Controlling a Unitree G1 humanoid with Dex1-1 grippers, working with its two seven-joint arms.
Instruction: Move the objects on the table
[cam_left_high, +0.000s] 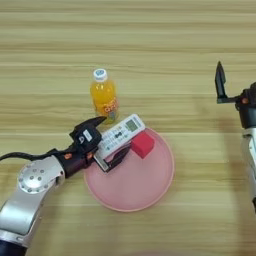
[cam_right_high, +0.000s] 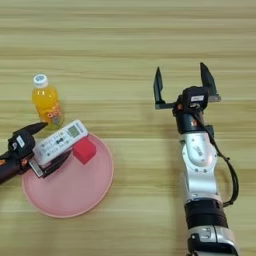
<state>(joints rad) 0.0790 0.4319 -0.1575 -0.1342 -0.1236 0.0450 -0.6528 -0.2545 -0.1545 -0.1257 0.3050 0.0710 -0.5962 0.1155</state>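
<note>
- Open around the remote's near end, our left gripper (cam_left_high: 106, 146) has one black finger above the white body and one below, not clamped across the narrow width; a grasp there would leave the screen end free to swing.
- We see the remote lying slantwise over the left rim of the plate (cam_left_high: 150, 187), its screen end beside the cube (cam_left_high: 142, 144); we cannot tell whether the two touch.
- A long, light thing gripped at one end tends to droop or twist, so carrying it calls for a level line.
- We note the bottle (cam_left_high: 104, 97) standing upright on the table (cam_left_high: 128, 45) just beyond the plate, near the gripper's upper finger; a careless swing that way could tip it.
- Our right gripper (cam_right_high: 182, 85) hovers well apart at the right, its two fingers spread wide with nothing between them, in our judgement idle or ready for the bottle.
- We judge the task partly along, with nothing in hand and the bottle untouched.
</note>
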